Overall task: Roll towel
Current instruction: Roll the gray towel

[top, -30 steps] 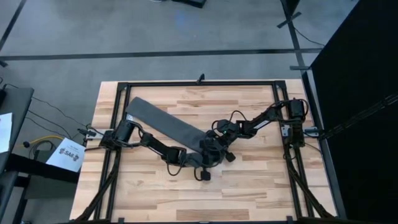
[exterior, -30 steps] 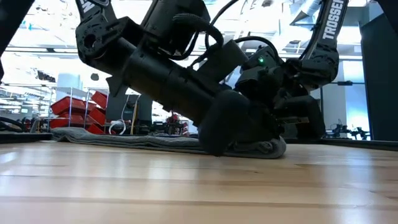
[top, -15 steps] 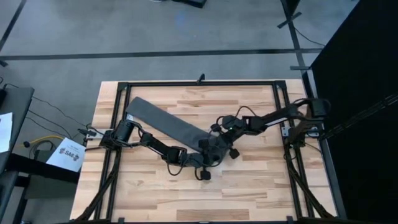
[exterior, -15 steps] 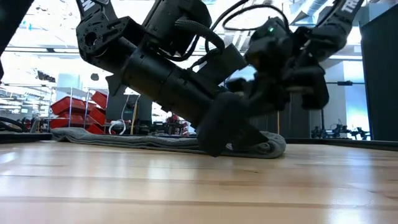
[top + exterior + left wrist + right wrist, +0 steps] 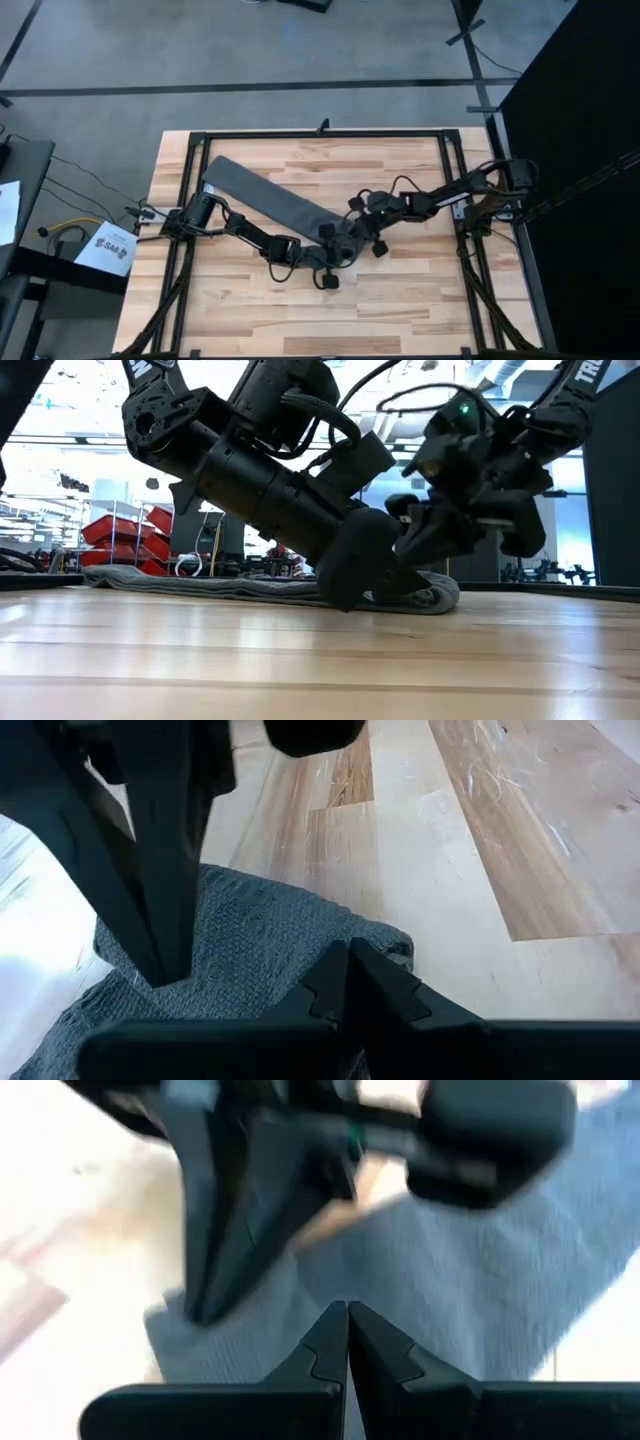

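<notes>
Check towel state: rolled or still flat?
Mostly flat: towel lies as a long strip, only the end by the left end effector bunched up.

Towel [image 5: 250, 950]: dark grey cloth, coarse knit-like weave, matt. Table [image 5: 520, 840]: pale wood planks, smooth, light scratches, slight sheen. Left tool [image 5: 348, 982]: matt black plastic-looking fingers.

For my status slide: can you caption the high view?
Both grippers, left and right, meet at the near end of a long grey towel lying diagonally across the wooden table.
</notes>
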Tool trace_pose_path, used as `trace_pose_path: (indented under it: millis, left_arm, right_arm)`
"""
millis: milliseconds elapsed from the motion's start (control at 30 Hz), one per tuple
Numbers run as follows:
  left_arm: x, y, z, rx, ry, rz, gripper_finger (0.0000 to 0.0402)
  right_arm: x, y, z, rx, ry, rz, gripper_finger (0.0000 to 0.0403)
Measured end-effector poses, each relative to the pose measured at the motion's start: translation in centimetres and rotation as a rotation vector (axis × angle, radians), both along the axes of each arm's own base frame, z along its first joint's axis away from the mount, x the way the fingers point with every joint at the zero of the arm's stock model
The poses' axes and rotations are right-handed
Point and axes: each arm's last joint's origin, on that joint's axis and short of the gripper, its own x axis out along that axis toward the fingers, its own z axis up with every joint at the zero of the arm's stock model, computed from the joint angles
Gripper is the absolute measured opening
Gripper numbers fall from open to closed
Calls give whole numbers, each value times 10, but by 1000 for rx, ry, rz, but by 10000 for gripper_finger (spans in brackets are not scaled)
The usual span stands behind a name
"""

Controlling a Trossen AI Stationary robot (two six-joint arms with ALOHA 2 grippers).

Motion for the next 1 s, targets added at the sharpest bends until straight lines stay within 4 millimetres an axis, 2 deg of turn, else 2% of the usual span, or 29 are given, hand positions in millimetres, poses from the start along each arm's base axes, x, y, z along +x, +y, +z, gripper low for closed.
trace_pose_path:
  millis: [67,200,433,567,833,1000]
  left_arm:
    - [0,0,0,-2,-1,1,6]
    - [0,0,0,-10,-4,3,6]
    - [0,-1,0,-26,-2,8,6]
    - [0,-1,0,-31,-2,10,6]
    - [0,2,-1,-31,-1,26,6]
    - [-2,4,11,42,16,36,6]
  right_arm:
    - [3,1,-7,0,-13,8,0]
    - [1,-9,-23,21,-12,-43,0]
    - [-5,-8,-21,31,-137,-153,0]
    - [-13,-11,-27,50,-102,-219,0]
    - [-15,-4,-31,56,-66,-206,0]
    - [-17,-10,-33,51,-38,-245,0]
